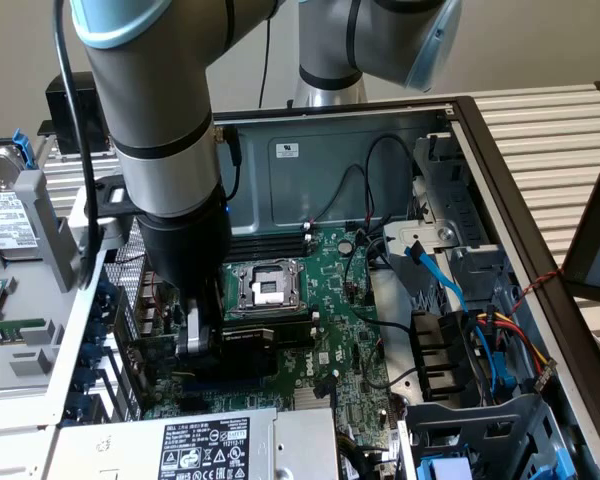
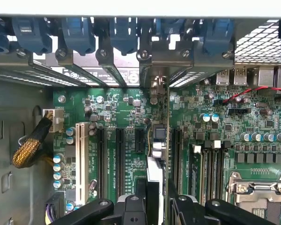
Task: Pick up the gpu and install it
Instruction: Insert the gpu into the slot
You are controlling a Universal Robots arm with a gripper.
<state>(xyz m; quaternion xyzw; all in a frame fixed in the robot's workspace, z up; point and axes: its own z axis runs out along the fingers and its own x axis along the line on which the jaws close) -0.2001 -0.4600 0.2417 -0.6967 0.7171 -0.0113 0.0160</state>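
Note:
The gpu (image 1: 248,342), a short card with a black shroud, stands on edge over the green motherboard (image 1: 352,330) inside the open computer case. My gripper (image 1: 202,338) is shut on it from above, near the case's rear wall on the exterior view's left. In the wrist view the gpu (image 2: 158,152) appears edge-on between my black fingers (image 2: 139,194). Its silver end bracket (image 2: 154,70) rests against the rear slot openings, and its lower edge lines up with an expansion slot beside the black slots (image 2: 119,159). Whether it is fully seated I cannot tell.
The CPU socket (image 1: 265,288) lies just behind the card. A power supply (image 1: 195,445) sits in front, with drive cages and coloured cables (image 1: 480,335) on the exterior view's right. Blue bracket clips (image 2: 79,33) line the rear wall, and a yellow-sleeved cable (image 2: 30,147) lies beside the slots.

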